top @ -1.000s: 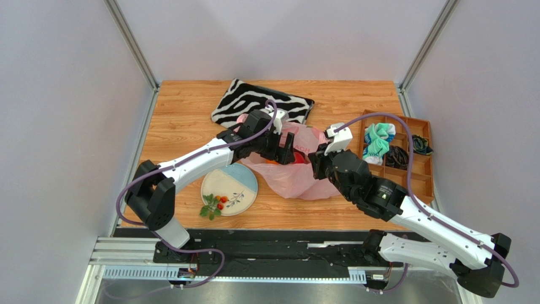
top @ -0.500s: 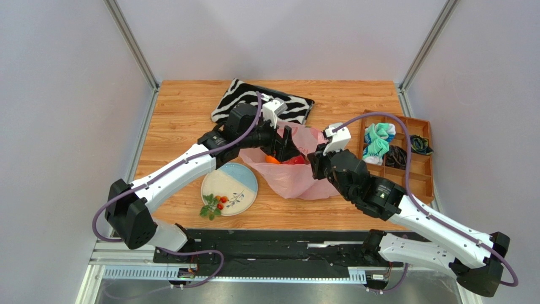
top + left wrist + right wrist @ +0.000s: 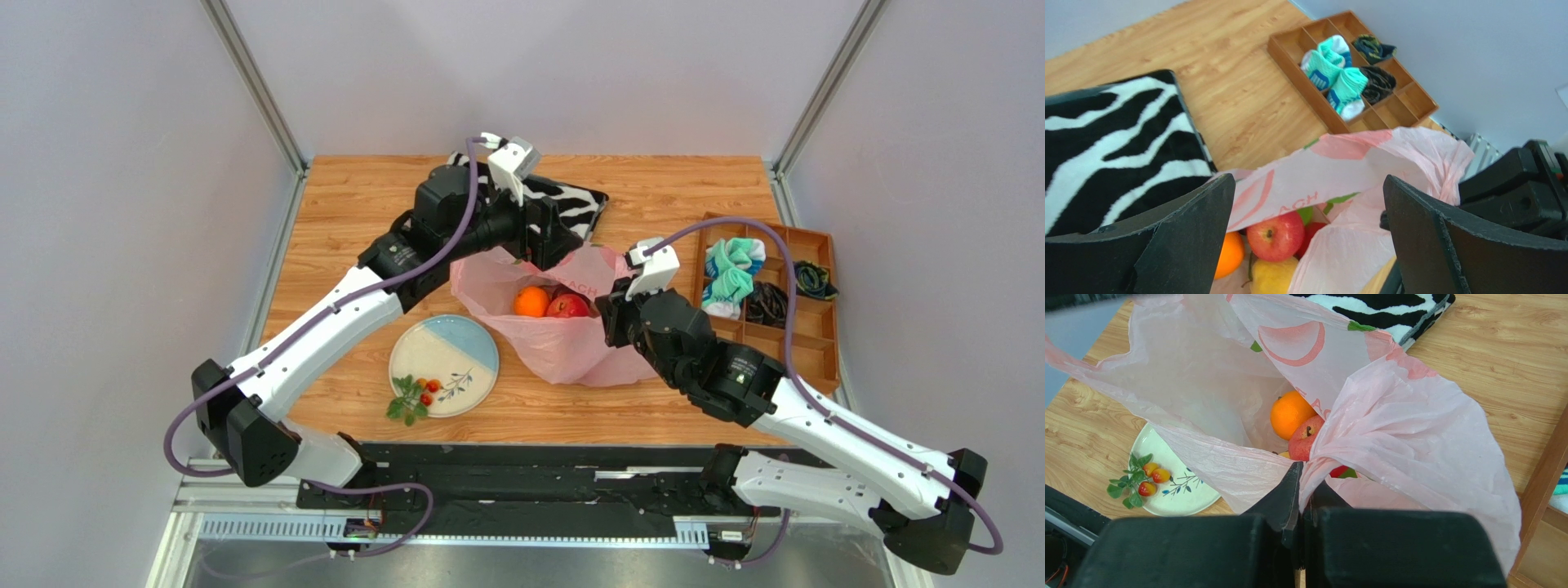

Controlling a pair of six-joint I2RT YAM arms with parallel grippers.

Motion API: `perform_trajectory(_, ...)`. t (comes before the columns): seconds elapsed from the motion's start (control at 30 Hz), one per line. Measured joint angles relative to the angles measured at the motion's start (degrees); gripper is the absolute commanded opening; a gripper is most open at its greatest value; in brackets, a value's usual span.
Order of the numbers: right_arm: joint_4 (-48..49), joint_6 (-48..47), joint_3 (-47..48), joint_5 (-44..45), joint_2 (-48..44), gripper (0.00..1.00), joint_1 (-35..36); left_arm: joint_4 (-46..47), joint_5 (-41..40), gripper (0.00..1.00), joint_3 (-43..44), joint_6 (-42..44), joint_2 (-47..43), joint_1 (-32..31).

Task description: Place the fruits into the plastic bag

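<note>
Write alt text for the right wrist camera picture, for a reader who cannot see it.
Black jaws at the bottom edge pinch the rim of an open pink plastic bag that holds an orange and a red apple. To the left, a plate with a small berry sprig sits on the wooden table; a zebra-striped pouch lies at the top.

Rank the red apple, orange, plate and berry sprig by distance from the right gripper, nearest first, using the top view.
Measured from the right gripper, which is pinching the plastic bag:
1. red apple: just to its left, inside the bag.
2. orange: beside the apple, further left in the bag.
3. plate: outside the bag, to the left.
4. berry sprig: at the plate's near-left edge.
</note>
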Motion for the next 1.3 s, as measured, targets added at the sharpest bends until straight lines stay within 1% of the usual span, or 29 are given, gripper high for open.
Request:
perform_trajectory(0.1, -0.02, 0.00, 0.00, 0.00, -0.09, 0.00, 0.00, 0.00, -3.04, 0.99, 1.73, -0.02, -0.07, 1.22)
perform_trajectory(0.23, -0.07, 0.02, 0.00, 0.02, -0.52, 0.00, 0.00, 0.39, -7.85, 0.99, 1.27, 0.22, -1.68, 3.85)
perform_trajectory(0.4, -0.07, 0.02, 0.00, 0.20, -0.81, 0.00, 0.00, -0.20, -12.61, 0.99, 0.24, 0.13, -6.40, 9.31)
perform_trajectory(0.5, -0.07, 0.02, 0.00, 0.20, -0.81, 0.00, 0.00, -0.59, -16.00, 0.99, -1.92, -0.72, -10.14, 13.29)
perform_trajectory(0.63, -0.04, 0.02, 0.00, 0.31, -0.81, 0.00, 0.00, -2.10, -19.04, 0.99, -9.84, -3.67, -16.22, 19.96)
perform_trajectory(0.77, 0.00, 0.02, 0.00, 0.39, -0.81, 0.00, 0.00, -5.35, -20.17, 0.99, -20.26, -7.52, -21.44, 27.36)
perform_trajectory(0.83, 0.00, 0.02, 0.00, 0.37, -0.81, 0.00, 0.00, -7.13, -21.07, 0.99, -25.00, -9.11, -23.50, 29.88)
perform_trajectory(0.97, 0.00, 0.02, 0.00, 0.37, -0.81, 0.00, 0.00, -10.49, -22.80, 0.99, -31.28, -11.82, -26.53, 31.26)
perform_trajectory(1.13, 0.00, 0.04, 0.00, 0.37, -0.90, 0.00, 0.00, -10.60, -22.88, 0.98, -39.30, -16.68, -29.49, 31.30)
perform_trajectory(1.3, 0.00, 0.09, -0.02, 0.37, -1.38, 0.00, 0.00, -11.69, -22.34, 0.98, -47.25, -20.70, -29.83, 31.30)
